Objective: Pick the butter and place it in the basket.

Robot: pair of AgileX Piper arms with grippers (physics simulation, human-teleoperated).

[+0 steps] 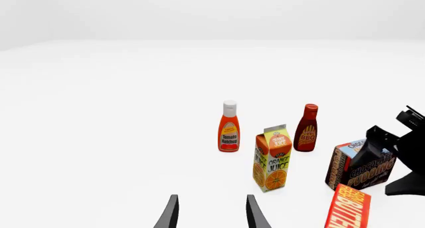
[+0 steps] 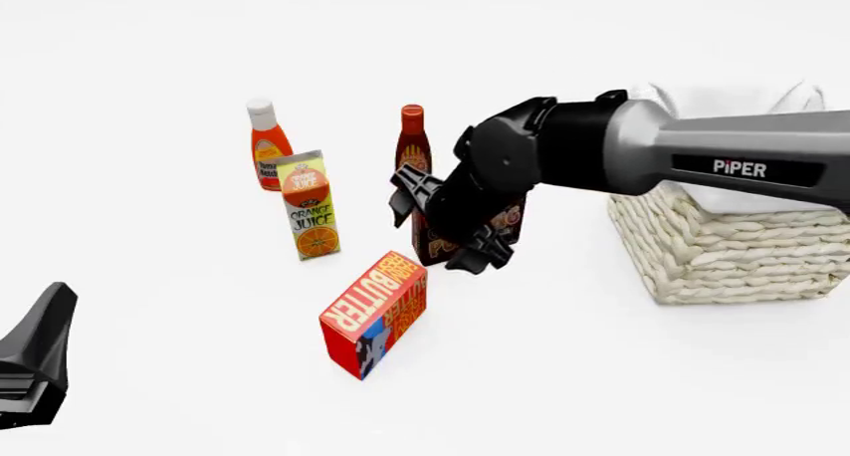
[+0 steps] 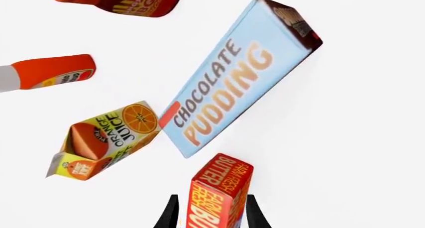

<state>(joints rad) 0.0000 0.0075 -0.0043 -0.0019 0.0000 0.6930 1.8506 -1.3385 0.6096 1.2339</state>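
The butter [image 2: 376,312] is a red carton lying on the table in front of the other groceries; it also shows in the left wrist view [image 1: 349,208]. My right gripper [image 2: 472,257] hangs open just above and behind it, in front of the chocolate pudding box. In the right wrist view the butter [image 3: 219,193] lies in line between the open fingers [image 3: 211,215], not gripped. The wicker basket [image 2: 724,247] stands at the right, partly behind the right arm. My left gripper [image 1: 212,213] is open and empty, low at the front left [image 2: 34,366].
The chocolate pudding box [image 3: 232,83] stands right behind the right gripper. An orange juice carton [image 2: 310,205], a ketchup bottle [image 2: 270,144] and a BBQ sauce bottle [image 2: 412,137] stand to the left and behind.
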